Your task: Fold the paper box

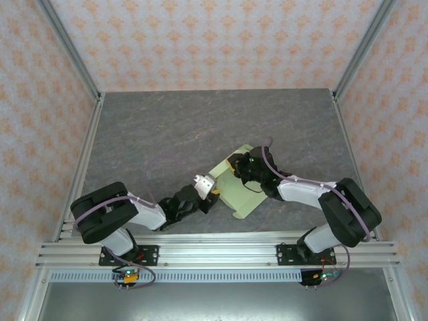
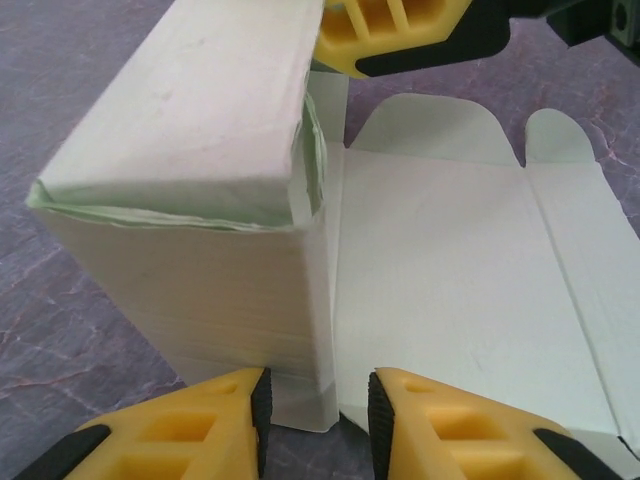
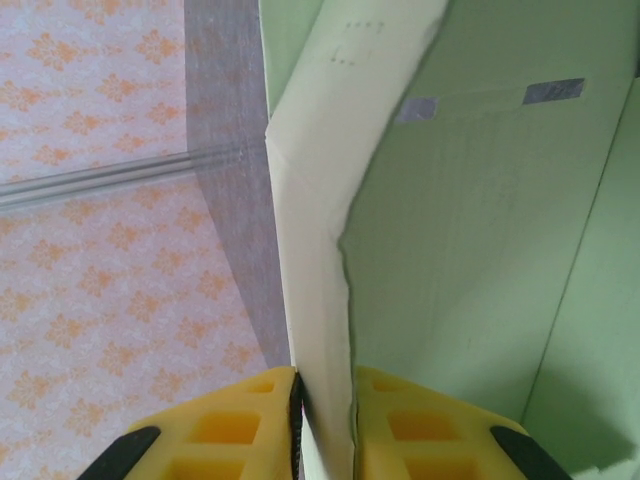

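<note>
There is one paper box, half raised, on the table, right of the middle and toward the near edge. Two arms reach it. The left gripper lies low, its narrow fingers around a card strip; whether they grip it I cannot tell. The right gripper, its arm bent inward, pinches a box wall.

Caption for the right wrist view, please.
Right gripper pinching a creased panel of the paper box.
</note>
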Controlling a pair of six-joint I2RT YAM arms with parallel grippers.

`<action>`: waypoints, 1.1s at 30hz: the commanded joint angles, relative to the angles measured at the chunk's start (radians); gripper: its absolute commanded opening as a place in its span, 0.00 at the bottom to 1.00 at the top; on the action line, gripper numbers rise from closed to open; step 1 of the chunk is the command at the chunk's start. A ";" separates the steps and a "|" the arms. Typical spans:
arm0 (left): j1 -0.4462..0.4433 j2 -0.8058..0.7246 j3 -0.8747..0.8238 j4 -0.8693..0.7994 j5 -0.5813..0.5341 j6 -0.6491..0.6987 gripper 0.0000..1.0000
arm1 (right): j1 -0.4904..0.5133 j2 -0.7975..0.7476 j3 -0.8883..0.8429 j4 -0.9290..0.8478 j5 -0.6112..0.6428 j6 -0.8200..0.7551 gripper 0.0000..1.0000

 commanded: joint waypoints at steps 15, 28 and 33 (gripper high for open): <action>-0.033 0.085 0.119 -0.027 -0.377 -0.104 0.36 | 0.084 -0.122 -0.098 -0.053 0.253 0.093 0.13; -0.033 0.154 0.199 -0.048 -0.431 -0.134 0.38 | 0.136 -0.202 -0.145 -0.090 0.375 0.134 0.13; -0.033 0.174 0.230 -0.056 -0.440 -0.141 0.38 | 0.161 -0.188 -0.148 -0.079 0.398 0.150 0.13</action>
